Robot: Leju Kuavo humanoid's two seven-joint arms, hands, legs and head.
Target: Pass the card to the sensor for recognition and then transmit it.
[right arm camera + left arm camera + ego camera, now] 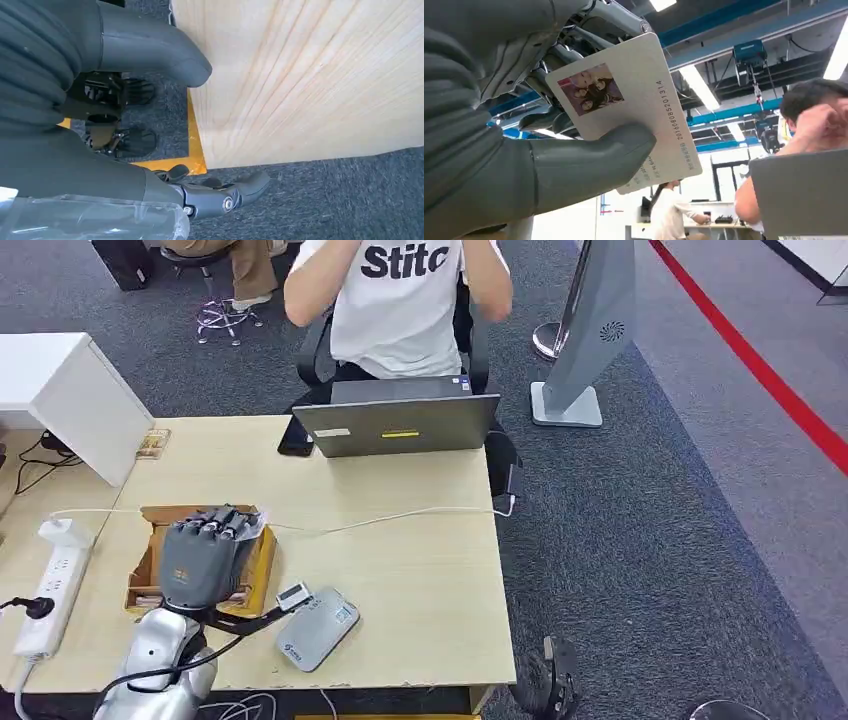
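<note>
My left hand (203,552) hovers over a wooden tray (262,570) at the table's front left. In the left wrist view it pinches a white card (639,100), printed with a small photo and a number, between the thumb (589,167) and the fingers behind it. The grey card sensor (318,628) lies flat on the table just right of the hand, with a small white device (293,593) at its corner. My right hand (546,680) hangs below the table's front right corner. It holds nothing, fingers (220,197) apart, beside the table's wooden side (310,80).
A person in a white T-shirt (400,300) sits behind a grey laptop (400,423) at the far edge. A black phone (295,440), a white cable (400,518), a power strip (48,590) and a white box (80,400) also sit on the table (420,570).
</note>
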